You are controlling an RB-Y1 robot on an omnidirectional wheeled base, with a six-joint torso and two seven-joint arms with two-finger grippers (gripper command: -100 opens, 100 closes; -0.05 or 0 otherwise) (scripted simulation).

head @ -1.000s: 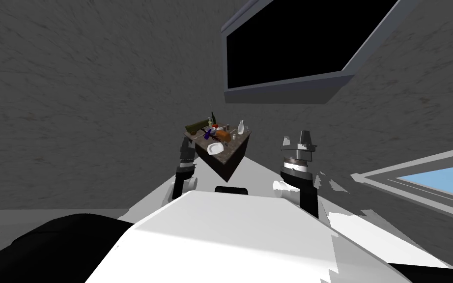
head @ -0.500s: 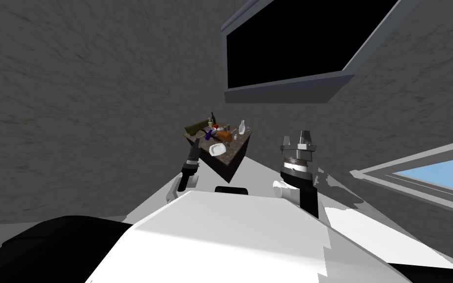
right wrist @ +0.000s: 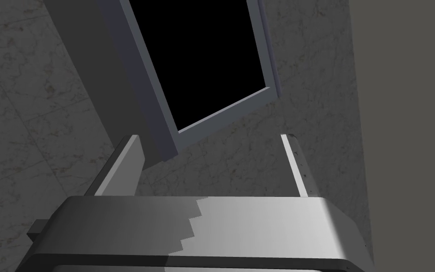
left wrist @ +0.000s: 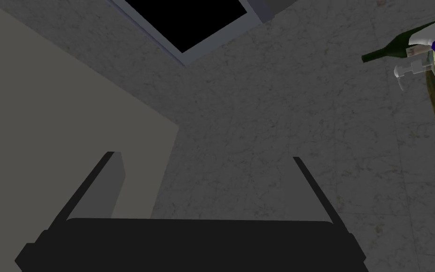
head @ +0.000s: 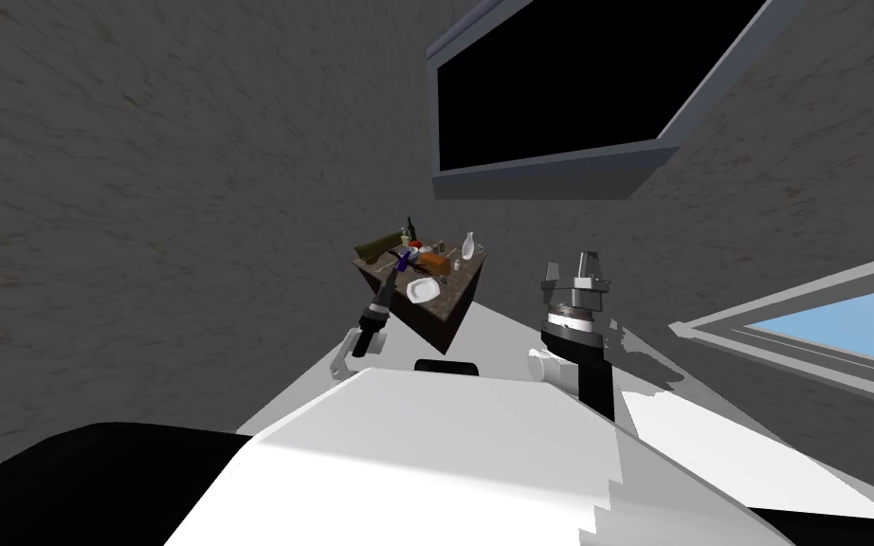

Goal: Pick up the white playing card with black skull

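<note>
Two open hands: the left hand (left wrist: 203, 156) hovers at the cluttered table (head: 445, 318), the right hand (right wrist: 209, 137) waits aside. Seemingly the approach step; the card, too small to pick out there, needs finding next.

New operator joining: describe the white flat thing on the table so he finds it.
Below the black framed panel stands a small dark table. Near its front edge lies the white flat thing, broader and flatter than the clutter behind it.
</note>
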